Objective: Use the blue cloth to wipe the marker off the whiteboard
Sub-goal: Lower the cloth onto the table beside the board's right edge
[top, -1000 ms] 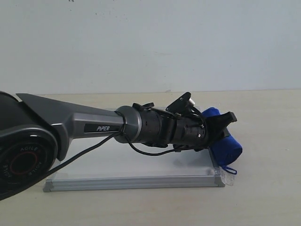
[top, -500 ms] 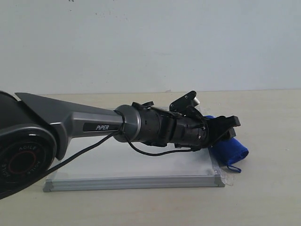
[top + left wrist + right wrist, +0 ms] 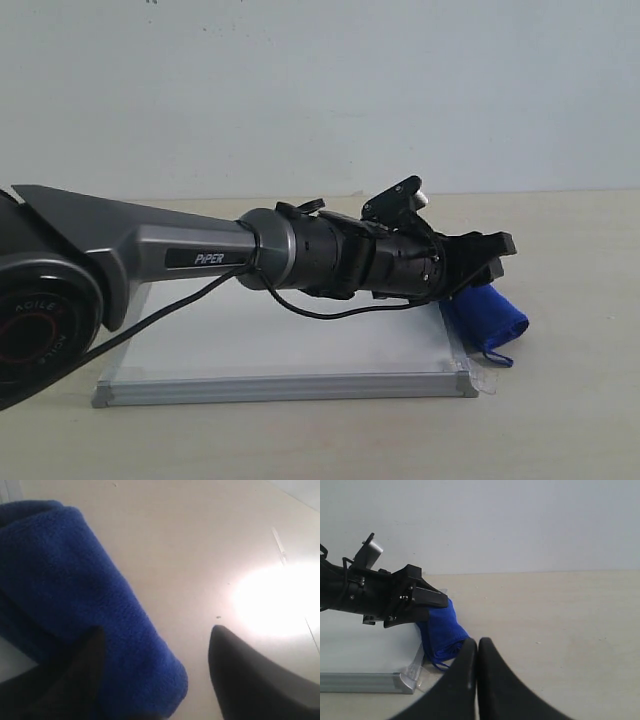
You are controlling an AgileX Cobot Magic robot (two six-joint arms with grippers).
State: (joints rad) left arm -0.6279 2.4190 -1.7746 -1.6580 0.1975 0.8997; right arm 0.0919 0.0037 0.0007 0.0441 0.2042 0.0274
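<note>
The blue cloth lies as a roll on the table against the right edge of the whiteboard, its small loop at the near end. My left gripper hangs open just above it, reaching across the board. In the left wrist view the cloth lies under one finger and is apart from the other. My right gripper is shut and empty, well away from the cloth and the board. No red marker lines show on the visible board surface.
The left arm stretches over most of the board and hides its middle. A scrap of clear plastic lies at the board's near right corner. Beige tabletop extends to the right, and a pale wall stands behind.
The cloth, held between the left fingers a second ago, has dropped to the table beside the board. The left gripper has opened and lifted slightly.
</note>
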